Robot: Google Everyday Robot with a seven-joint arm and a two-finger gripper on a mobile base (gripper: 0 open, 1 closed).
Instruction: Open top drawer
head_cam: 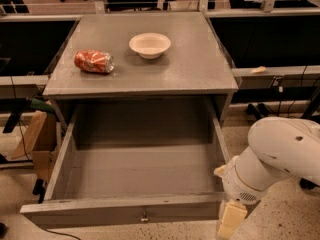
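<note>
Top drawer (100, 211) is sitting pulled far out of the cabinet (200, 74), with the whole box showing, so I'm reading the task as essentially done. Gripper (229, 223) is hanging at the drawer's front right corner, just beside the front panel. Knob (144, 217) is sitting at the panel's middle, off to the gripper's left. The gripper is spread wide.

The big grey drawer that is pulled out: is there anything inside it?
Nothing shows inside the top drawer: only its bare grey floor. The strip just behind its front panel is hidden, and the back lies in shadow. The gripper sits outside, at the front right corner.
</note>
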